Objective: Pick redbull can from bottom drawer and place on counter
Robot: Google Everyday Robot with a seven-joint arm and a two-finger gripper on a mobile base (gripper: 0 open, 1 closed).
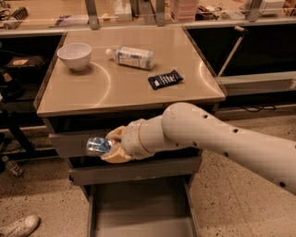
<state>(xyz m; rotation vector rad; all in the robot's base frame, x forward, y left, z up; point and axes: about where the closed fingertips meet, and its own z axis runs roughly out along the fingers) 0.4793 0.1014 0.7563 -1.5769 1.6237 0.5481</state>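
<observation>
**A:** Where is the gripper?

**B:** The gripper (110, 146) is out in front of the cabinet, level with the two shallower drawers (138, 170). It sits at the end of the cream arm (222, 139), which reaches in from the right.

**A:** And the jaws?

**B:** They are closed round the redbull can (97, 146), one tan finger above it and one below. The can lies sideways in the grip, with its shiny end pointing left.

**A:** So the can isn't in the drawer?

**B:** No. It hangs in the air above the bottom drawer (138, 208), which is pulled out with its flat grey floor showing. It is also lower than the counter (129, 92). It may be brushing the drawer front behind it, but from this angle I can't tell.

**A:** What's on the counter?

**B:** There is a white bowl (74, 55) at the back left. A clear plastic bottle (133, 57) lies on its side near the back middle. A dark snack packet (165, 79) lies flat toward the right. All three are apart from one another.

**A:** Anything round about?

**B:** A white shoe (18, 226) is on the speckled floor at the lower left, and a cluttered bench (138, 14) runs along the back.
</observation>
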